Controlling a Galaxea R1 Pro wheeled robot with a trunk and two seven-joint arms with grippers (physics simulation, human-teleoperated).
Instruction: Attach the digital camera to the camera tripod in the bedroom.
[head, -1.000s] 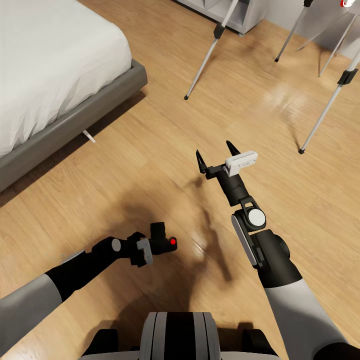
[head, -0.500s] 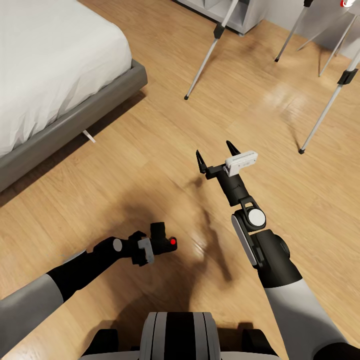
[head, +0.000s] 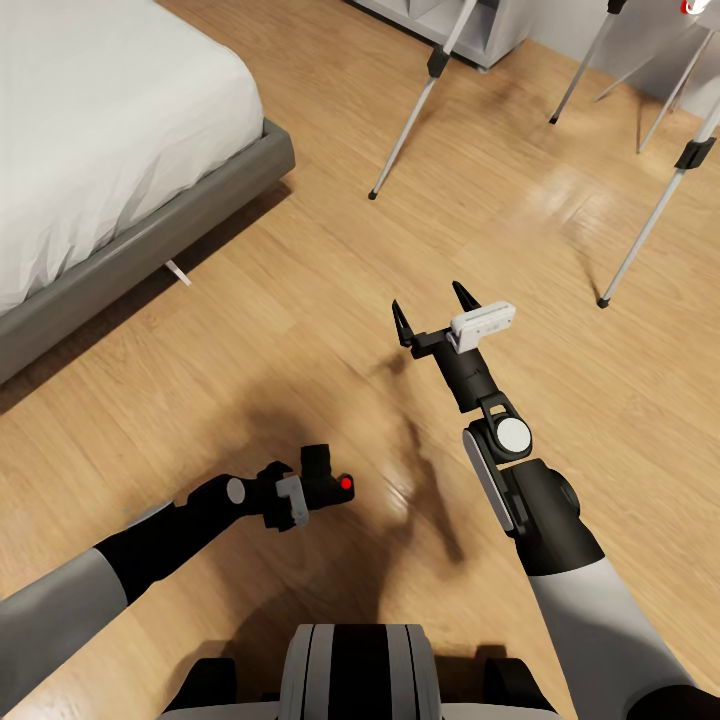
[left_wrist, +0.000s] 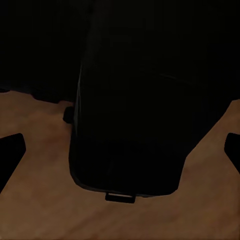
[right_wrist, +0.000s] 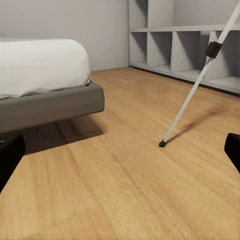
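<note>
Nothing has shifted between the earlier head views and this one: arms, base and view all hold as they were, so the task sits at a pause rather than advancing. The left end effector (head: 305, 490) is open around the digital camera (head: 328, 482), its red dot facing up, the dark body crowding the left wrist view just ahead of the fingers. Beyond it lies the bed (head: 150, 235). The right end effector (head: 432, 308) is spread wide and empty above the wooden floor (head: 300, 300). The camera tripod (head: 420, 100) stands well ahead of both, only its silver legs visible, so I judge an approach and a lift remain.
</note>
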